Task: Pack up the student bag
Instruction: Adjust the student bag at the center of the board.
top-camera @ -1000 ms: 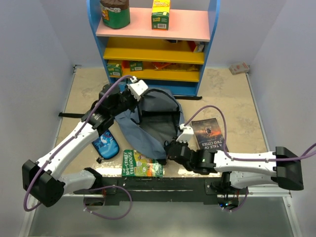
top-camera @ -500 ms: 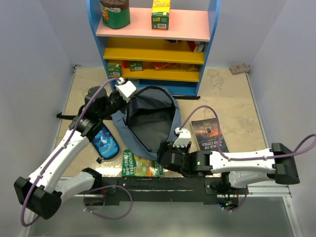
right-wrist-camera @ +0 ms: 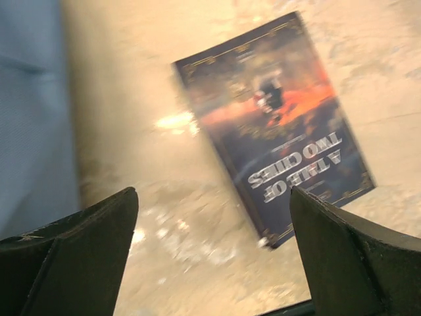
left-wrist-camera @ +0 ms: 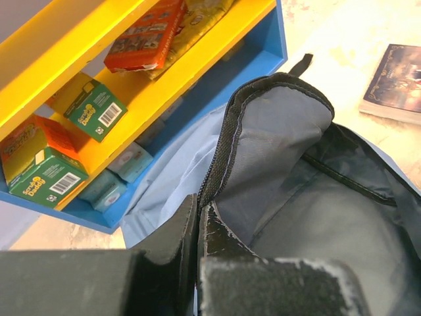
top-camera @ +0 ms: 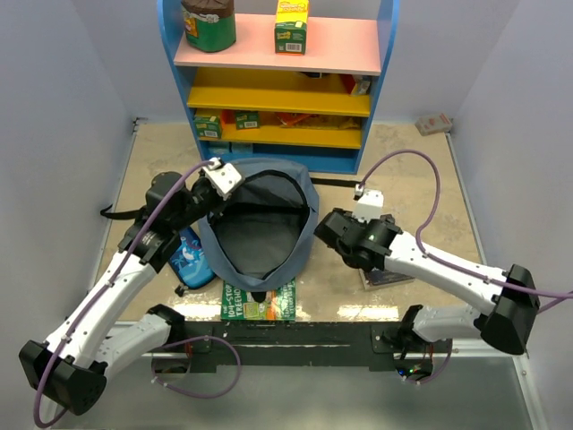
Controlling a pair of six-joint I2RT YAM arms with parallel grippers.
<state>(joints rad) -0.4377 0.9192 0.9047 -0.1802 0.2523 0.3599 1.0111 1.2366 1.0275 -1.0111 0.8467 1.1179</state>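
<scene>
Left wrist view: the left end effector (left-wrist-camera: 197,220) is clamped on the zipper rim of the student bag (left-wrist-camera: 296,197), propping its mouth open on the tabletop (left-wrist-camera: 342,26) before the shelf (left-wrist-camera: 263,62). The right end effector (right-wrist-camera: 210,204), fingers apart, hovers over the book (right-wrist-camera: 276,125) beside the bag, likely to load it.

Pale grey walls (top-camera: 54,107); beige mottled tabletop (top-camera: 421,179); blue shelf unit (top-camera: 340,40), pink top, yellow shelves.

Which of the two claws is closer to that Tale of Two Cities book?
Right. The right gripper hangs open close above the A Tale of Two Cities book; the left gripper is on the far side of the student bag, pinching its rim.
</scene>
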